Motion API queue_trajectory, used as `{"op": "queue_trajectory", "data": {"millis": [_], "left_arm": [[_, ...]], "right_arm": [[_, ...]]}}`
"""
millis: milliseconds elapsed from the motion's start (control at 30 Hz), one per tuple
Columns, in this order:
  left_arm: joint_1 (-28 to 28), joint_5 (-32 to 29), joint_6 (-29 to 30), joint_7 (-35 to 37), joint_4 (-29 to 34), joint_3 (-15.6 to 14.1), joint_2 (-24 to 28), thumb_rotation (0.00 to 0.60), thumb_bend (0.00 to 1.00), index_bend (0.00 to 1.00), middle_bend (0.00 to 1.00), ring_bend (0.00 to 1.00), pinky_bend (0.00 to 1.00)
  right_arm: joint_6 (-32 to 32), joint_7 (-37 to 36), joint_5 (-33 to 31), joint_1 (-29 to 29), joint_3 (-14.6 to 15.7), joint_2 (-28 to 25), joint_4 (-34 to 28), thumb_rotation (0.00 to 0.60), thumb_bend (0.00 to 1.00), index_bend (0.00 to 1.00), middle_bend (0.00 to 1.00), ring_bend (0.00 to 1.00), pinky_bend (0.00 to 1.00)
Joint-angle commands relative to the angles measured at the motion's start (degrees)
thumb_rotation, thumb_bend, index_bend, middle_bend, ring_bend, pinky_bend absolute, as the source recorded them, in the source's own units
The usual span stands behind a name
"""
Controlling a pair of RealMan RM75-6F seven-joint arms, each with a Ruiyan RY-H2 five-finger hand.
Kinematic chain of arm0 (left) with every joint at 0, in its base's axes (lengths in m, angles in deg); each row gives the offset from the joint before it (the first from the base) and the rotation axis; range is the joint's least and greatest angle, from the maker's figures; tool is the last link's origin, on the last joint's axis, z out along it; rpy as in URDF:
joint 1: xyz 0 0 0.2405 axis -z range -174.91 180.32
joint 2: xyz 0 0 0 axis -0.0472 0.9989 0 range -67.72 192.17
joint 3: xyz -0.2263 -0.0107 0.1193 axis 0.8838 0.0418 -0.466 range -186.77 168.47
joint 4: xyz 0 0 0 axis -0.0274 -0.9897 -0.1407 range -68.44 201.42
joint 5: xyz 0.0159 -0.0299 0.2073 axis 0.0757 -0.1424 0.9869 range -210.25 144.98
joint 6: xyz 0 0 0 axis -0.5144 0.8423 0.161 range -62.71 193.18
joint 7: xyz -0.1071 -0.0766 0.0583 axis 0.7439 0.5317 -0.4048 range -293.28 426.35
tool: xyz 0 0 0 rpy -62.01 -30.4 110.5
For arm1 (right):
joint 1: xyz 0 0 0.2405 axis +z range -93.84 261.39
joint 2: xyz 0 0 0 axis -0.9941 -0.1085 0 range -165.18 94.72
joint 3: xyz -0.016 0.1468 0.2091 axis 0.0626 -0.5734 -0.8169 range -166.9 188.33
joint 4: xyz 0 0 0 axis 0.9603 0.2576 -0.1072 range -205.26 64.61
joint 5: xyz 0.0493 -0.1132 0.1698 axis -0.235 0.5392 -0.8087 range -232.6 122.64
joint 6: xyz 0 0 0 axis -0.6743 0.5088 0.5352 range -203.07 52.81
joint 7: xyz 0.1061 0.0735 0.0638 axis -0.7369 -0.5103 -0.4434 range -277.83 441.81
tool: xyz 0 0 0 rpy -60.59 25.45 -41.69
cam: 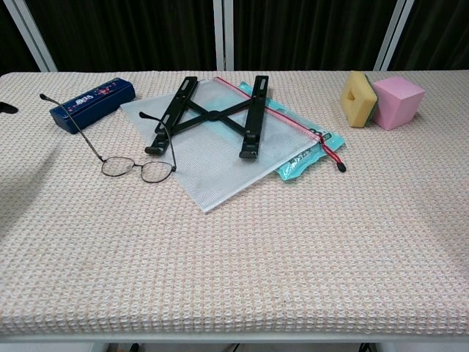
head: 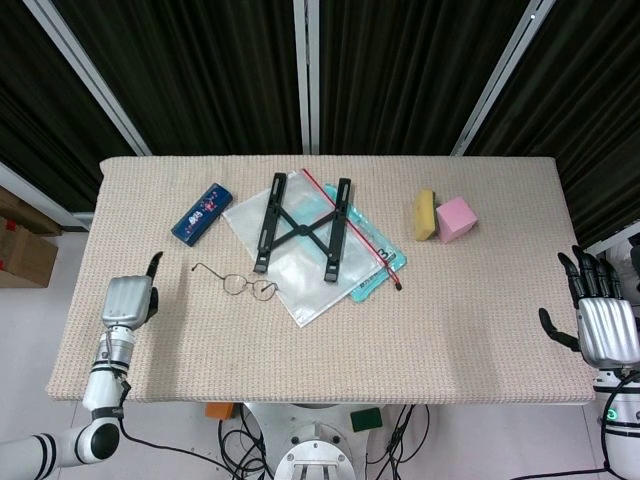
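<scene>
Head view: thin wire-rimmed glasses lie on woven tablecloth.

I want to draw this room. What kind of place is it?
Probably a robot test room or lab. A table with a woven beige cover stands before black curtains. On it lie odd practice things: glasses, a black folding stand and a pink block. Cables hang underneath.

woven beige cloth, coarse and matt, covers the table. spectacles: thin dark wire frame, clear lenses. zip pouch: translucent, faintly glossy plastic. folding stand: matt black. sponge: porous yellow foam. left hand: smooth silver-grey shell.
</scene>
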Motion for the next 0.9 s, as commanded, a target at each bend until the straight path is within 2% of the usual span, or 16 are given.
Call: {"op": "queue_trajectory", "data": {"millis": [33,167,400,567,733,900], "left_arm": [[0.81,7.76,0.10,3.72,-2.25,-0.52,-3.76,0.600,0.67,0.00,0.96,0.92,0.99],[1.58,12.47,0.98,3.15,-4.90,-1.06,-6.99,0.600,0.66,0.00,0.96,0.92,0.99],[2.72,13.52,-0.85,0.44,-7.28,-0.70,-11.44,0.600,0.67,0.00,0.96,0.92,0.99],[3.64,11.94,-4.07,-2.57,-10.41,-0.58,-14.72,0.600,0.67,0.00,0.96,0.92,0.99],[4.08,11.15,-6.48,-3.82,-11.57,-0.76,-15.76,0.600,0.67,0.00,0.96,0.92,0.99],[3.08,12.79,-3.06,-2.25,-10.82,0.52,-15.22,0.600,0.67,0.00,0.96,0.92,0.99]], "right_arm": [[0.34,0.16,-0.23,0.14,-0.07,-0.09,-0.12,0.562,0.39,0.00,0.00,0.00,0.00],[0.89,0.40,-0.32,0.34,0.08,0.01,-0.04,0.561,0.39,0.00,0.00,0.00,0.00],[1.59,0.08,-1.09,0.40,0.15,0.33,0.62,0.561,0.39,0.00,0.00,0.00,0.00],[2.10,0.04,-1.12,0.59,0.29,0.40,0.84,0.562,0.39,0.00,0.00,0.00,0.00],[2.21,-0.40,-1.38,0.58,0.22,0.28,1.13,0.561,0.39,0.00,0.00,0.00,0.00],[1.95,-1.05,-1.42,0.43,0.18,0.38,1.71,0.562,0.39,0.00,0.00,0.00,0.00]]}}
